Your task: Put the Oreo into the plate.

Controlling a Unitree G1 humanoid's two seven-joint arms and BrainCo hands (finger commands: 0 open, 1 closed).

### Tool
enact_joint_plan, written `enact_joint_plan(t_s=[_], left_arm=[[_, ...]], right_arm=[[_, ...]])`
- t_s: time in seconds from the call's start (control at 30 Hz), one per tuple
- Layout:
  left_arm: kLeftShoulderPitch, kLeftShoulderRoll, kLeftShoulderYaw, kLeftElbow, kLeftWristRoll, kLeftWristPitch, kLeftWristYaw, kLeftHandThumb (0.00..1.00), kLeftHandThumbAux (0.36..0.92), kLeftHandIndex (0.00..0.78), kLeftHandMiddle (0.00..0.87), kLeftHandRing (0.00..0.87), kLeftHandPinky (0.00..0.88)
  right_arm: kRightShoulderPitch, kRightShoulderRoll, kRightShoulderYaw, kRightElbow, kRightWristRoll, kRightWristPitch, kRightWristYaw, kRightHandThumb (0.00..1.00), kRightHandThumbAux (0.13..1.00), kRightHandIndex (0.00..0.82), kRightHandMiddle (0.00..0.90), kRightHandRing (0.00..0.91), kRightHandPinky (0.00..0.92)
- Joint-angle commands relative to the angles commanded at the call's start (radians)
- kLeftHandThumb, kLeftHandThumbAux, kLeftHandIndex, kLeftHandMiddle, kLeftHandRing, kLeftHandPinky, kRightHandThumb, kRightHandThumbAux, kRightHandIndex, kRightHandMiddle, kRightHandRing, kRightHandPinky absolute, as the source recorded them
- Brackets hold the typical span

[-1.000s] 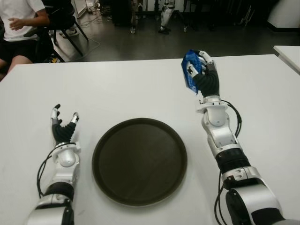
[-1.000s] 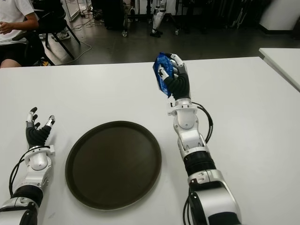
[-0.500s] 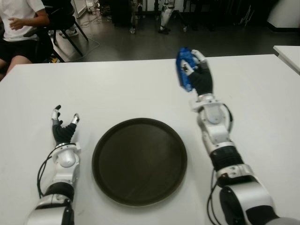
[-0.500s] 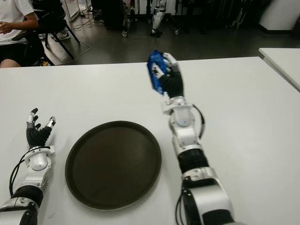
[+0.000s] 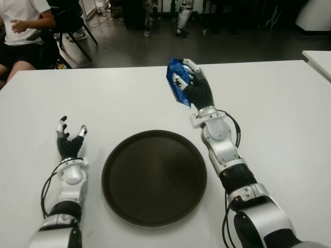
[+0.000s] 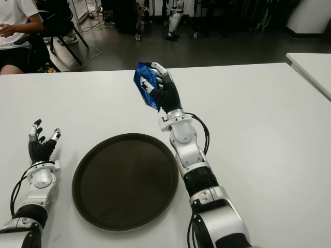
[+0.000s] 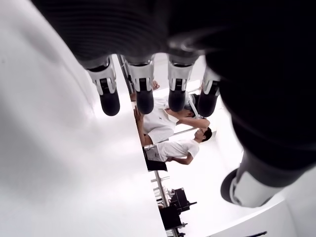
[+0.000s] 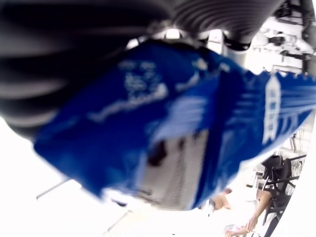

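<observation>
White desk [image 5: 289, 119] filled the foreground, and nearest the robot lay a round dark brown plate [image 5: 154, 177], bare inside. To the left of the plate showed the left hand [image 5: 70, 144], palm facing inward, its fingers [image 7: 109, 94] loosely spread and holding nothing.

Beyond the plate's far right rim, the right hand [image 5: 194, 88] was raised above the desk, its forearm rising from the plate's right side and leaning toward the middle. Its fingers [image 6: 158, 72] were curled tight around the Oreo [image 5: 177, 88], a blue packet held upright and clear of the desk surface, above bare desk just past the plate's far edge and not over the plate itself. From the right wrist the blue wrapper [image 8: 163, 123] with white print filled most of the view, pressed against the palm.

Past the desk's far edge, at the far left, a person [image 5: 23, 28] in a white shirt sat beside a dark chair [image 5: 72, 23] on a grey floor [image 5: 129, 46].
</observation>
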Motion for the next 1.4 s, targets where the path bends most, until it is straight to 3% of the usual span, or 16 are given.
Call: enact_joint_plan(t_s=[0.27, 0.73, 1.07, 1.4], left_arm=[[0.007, -0.007, 0.004, -0.03, -0.006, 0.014, -0.007, 0.028, 0.701, 0.06, 0.05, 0.03, 0.037], [0.018, -0.014, 0.001, -0.069, -0.01, 0.057, -0.012, 0.01, 0.694, 0.045, 0.043, 0.027, 0.036], [0.012, -0.015, 0.004, -0.066, -0.015, 0.079, -0.018, 0.031, 0.694, 0.041, 0.037, 0.023, 0.042], [0.004, -0.013, 0.005, -0.035, -0.015, 0.06, -0.015, 0.023, 0.692, 0.049, 0.048, 0.038, 0.049]], right_arm=[[-0.012, 0.0, 0.009, 0.104, -0.01, -0.075, 0.015, 0.711, 0.713, 0.441, 0.835, 0.85, 0.862], [0.006, 0.017, 0.01, 0.075, 0.045, -0.009, 0.133, 0.71, 0.713, 0.442, 0.835, 0.841, 0.848], [0.011, 0.015, 0.039, 0.075, 0.002, -0.009, 0.126, 0.708, 0.714, 0.441, 0.842, 0.841, 0.843], [0.013, -0.006, 0.095, 0.075, -0.067, -0.014, 0.12, 0.707, 0.715, 0.441, 0.844, 0.844, 0.85]])
